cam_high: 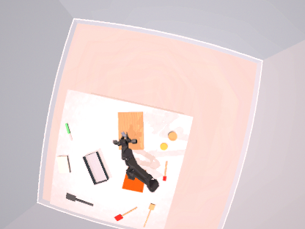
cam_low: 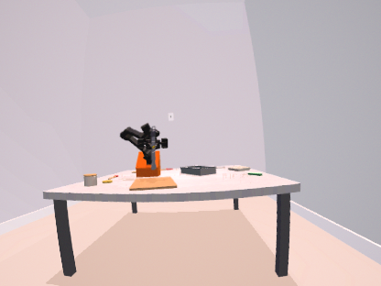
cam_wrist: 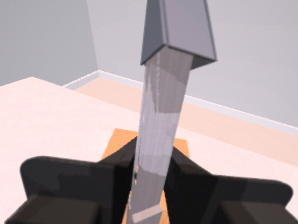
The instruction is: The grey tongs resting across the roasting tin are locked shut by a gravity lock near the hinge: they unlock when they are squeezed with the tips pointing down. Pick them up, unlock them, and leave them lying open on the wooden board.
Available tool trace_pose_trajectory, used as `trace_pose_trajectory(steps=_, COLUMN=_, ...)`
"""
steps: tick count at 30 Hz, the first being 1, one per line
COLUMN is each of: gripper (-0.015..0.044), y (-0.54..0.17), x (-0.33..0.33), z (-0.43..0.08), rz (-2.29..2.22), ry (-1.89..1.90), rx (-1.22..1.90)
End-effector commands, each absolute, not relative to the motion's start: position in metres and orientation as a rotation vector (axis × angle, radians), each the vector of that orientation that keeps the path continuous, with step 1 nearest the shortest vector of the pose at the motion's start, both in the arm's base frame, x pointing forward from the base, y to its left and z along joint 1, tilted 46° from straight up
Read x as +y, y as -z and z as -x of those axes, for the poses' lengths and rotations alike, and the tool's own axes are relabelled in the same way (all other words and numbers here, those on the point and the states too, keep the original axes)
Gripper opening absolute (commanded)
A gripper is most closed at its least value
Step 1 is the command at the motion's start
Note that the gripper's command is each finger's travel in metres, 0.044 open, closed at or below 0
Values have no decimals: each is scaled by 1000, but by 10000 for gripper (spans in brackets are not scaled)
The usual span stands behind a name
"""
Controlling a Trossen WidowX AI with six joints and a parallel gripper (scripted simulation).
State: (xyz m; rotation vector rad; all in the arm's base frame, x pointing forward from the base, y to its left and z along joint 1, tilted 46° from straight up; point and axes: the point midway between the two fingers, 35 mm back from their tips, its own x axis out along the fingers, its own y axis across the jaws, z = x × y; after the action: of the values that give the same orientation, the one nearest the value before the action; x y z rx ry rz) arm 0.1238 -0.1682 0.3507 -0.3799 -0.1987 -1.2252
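My gripper [cam_high: 125,140] [cam_wrist: 150,140] is shut on the grey tongs [cam_high: 124,134] [cam_low: 153,161] [cam_wrist: 164,95]. In the exterior view the tongs hang steeply, one end low, above the table. In the wrist view they run up between the black fingers to a wider dark grey channel-shaped end. Whether the arms are locked or spread cannot be told. The wooden board [cam_high: 137,119] [cam_low: 153,184] [cam_wrist: 118,140] lies below; the gripper is over its near end. The roasting tin [cam_high: 96,166] [cam_low: 198,170] stands apart, with nothing across it.
An orange box [cam_high: 133,185] [cam_low: 143,171] stands under the arm. A jar with an orange lid [cam_high: 172,136] [cam_low: 90,180] and a yellow disc [cam_high: 163,146] [cam_low: 107,181] are beside the board. A green marker [cam_high: 67,128], a cream block [cam_high: 63,164] and a dark spatula [cam_high: 71,197] lie beyond the tin.
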Motion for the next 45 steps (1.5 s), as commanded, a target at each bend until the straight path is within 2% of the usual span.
trace_pose_trajectory(steps=1, gripper=-150, y=-358, x=-172, z=-129, rz=356, ry=1208, rx=-167)
trace_pose_trajectory(steps=23, gripper=-150, y=-364, x=-195, z=-151, rz=193, ry=1171, rx=102)
trace_pose_trajectory(steps=45, gripper=-150, y=-358, x=-208, z=-151, rz=-27, ry=1186, rx=370)
